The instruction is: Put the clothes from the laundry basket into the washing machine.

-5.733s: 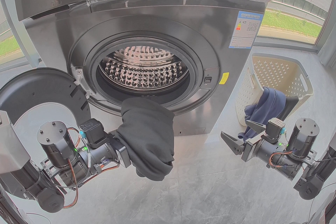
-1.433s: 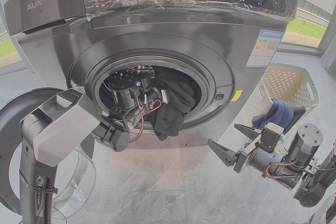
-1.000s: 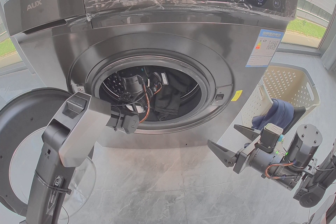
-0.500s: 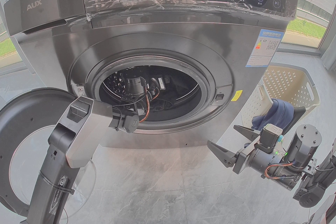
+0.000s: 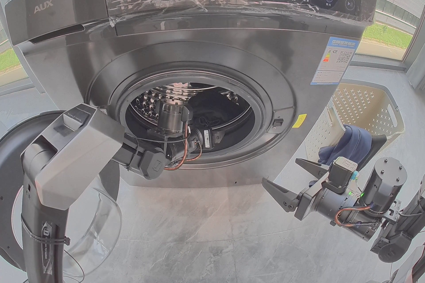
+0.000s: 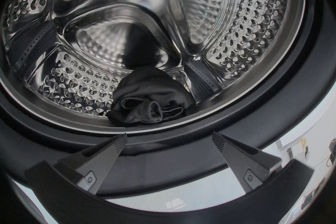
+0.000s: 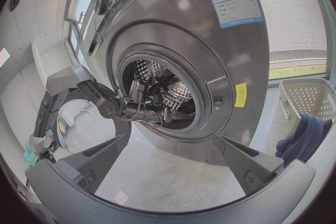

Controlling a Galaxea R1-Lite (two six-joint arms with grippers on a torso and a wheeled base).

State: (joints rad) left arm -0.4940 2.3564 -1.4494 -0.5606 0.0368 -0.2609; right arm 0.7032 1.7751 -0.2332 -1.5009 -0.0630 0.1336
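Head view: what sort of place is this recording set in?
Probably a laundry corner beside a window: a front-loading washing machine with its door open, a laundry basket holding a blue garment.

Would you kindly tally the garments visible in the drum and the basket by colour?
Black garments: 2
Blue garments: 1
Total: 3
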